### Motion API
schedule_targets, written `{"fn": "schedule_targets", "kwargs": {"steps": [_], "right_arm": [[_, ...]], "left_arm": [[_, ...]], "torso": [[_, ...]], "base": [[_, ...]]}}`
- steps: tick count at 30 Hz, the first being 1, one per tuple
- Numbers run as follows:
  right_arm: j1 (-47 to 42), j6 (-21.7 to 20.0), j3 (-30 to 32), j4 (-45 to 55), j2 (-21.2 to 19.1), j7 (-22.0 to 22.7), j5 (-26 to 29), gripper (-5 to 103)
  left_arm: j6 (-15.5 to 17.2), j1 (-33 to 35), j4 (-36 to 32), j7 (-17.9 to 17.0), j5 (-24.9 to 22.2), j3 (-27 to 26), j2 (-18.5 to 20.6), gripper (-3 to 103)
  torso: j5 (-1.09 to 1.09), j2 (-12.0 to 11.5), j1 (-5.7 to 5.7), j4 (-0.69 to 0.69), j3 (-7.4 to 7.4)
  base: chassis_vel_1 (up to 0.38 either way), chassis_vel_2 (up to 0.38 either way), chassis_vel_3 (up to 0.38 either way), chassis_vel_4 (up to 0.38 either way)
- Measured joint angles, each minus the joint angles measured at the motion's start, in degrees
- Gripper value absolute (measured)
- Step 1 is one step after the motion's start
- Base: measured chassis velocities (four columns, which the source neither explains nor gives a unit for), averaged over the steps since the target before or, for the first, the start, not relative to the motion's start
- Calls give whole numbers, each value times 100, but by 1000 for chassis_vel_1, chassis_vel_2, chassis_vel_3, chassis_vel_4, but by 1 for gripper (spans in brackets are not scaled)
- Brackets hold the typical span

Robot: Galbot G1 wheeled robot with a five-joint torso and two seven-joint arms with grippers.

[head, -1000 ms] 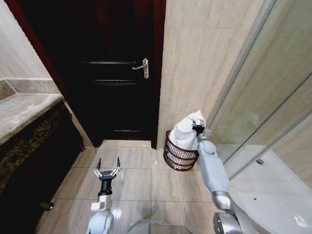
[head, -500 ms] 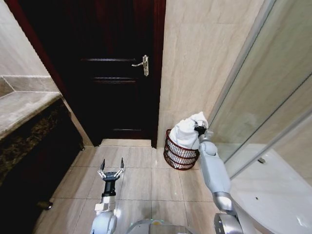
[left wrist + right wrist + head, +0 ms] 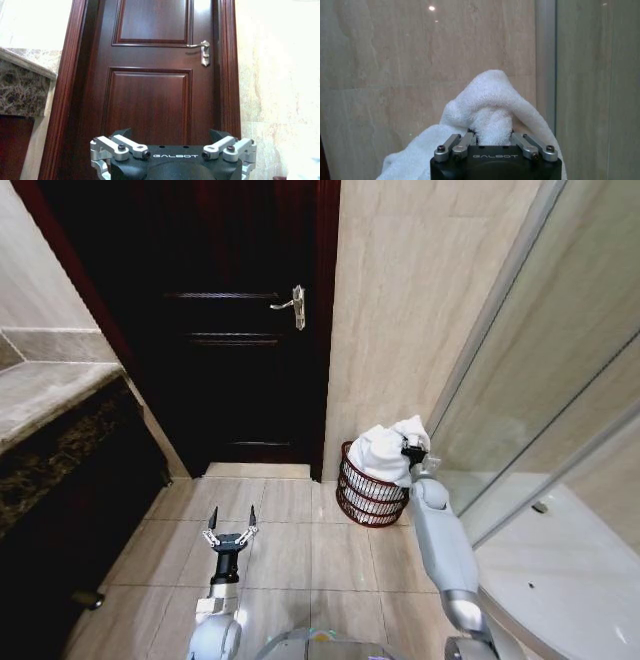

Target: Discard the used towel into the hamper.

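Floor: pale square tiles (image 3: 290,555) with thin grout lines
Room: bathroom; one dark wooden door (image 3: 235,330) with one metal lever handle (image 3: 292,306); beige tiled wall (image 3: 420,300) beside the door; glass shower partition (image 3: 560,380) on the robot's right; stone countertop (image 3: 45,395) on the robot's left
Hamper (image 3: 368,491): stands on the floor against the beige wall, between the door frame and the shower partition; reddish-brown openwork bars
Towel (image 3: 388,452): white, bunched, lower part inside the hamper, upper part heaped above the rim
Right gripper (image 3: 410,448): at the hamper's top on the partition side, fingers pinched onto a fold of the towel; right wrist view shows the cloth (image 3: 490,116) clamped between the jaws
Left gripper (image 3: 231,522): held low over the floor tiles, pointing at the door, well apart from the hamper, fingers spread wide, nothing between them
Change since 1.0 s ago: towel and right gripper sit lower, more cloth now inside the hamper; whole view shifted slightly, a camera move
Count: one hamper, one towel, two grippers, one door
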Motion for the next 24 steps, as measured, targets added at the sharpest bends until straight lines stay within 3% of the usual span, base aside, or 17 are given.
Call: {"fn": "schedule_targets", "kwargs": {"steps": [12,24], "right_arm": [[-139,-11,-29,175,-17,1,0,27],[-920,-91,-67,880,44,264,78,27]], "left_arm": [[-48,22,12,21,-11,-48,19,100],[-162,-4,172,93,-49,-20,0,100]], "torso": [[-1,-268,-103,0,-166],[0,-571,-215,0,-355]], "base": [[0,0,0,0],[-62,51,59,-63]]}}
